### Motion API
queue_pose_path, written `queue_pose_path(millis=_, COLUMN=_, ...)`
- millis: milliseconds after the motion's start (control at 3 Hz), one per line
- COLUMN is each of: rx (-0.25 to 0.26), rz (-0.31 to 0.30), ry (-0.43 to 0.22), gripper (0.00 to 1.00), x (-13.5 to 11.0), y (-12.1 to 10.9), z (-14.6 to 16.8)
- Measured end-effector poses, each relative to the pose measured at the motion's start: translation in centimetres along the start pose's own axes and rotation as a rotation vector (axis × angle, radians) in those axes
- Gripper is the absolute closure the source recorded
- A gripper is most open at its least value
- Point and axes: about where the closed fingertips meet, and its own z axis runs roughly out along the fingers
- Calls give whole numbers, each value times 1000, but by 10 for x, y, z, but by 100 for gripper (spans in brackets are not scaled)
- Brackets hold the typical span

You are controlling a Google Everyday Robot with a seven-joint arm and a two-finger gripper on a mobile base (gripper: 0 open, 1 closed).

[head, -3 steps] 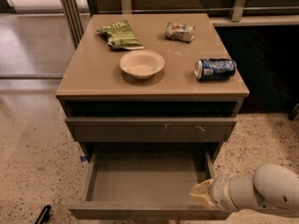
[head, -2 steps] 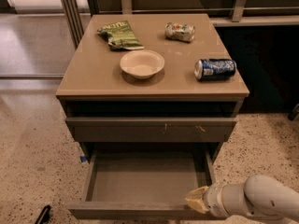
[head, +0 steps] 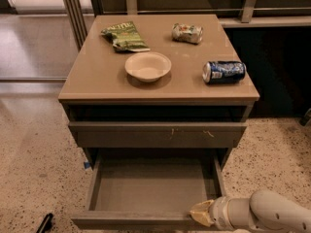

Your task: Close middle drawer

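While the wide grey-brown middle drawer [head: 146, 191] is standing open, the tan gripper [head: 201, 212] is sitting at its front.
The drawer is lying left and beyond it; the gripper is shut.

The single camera looks steeply down from in front of the bench [head: 97, 76], close in; the gripper [head: 201, 212] shows at lower right.

The gripper [head: 200, 212] has dropped lower and edged left, now at the front right rim of the middle drawer [head: 150, 191].
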Motion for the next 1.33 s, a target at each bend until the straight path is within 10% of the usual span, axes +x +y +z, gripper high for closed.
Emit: queue_pose_path(millis=1333, rx=-93, rz=121, ry=63, gripper=100, x=3, y=2, z=-7)
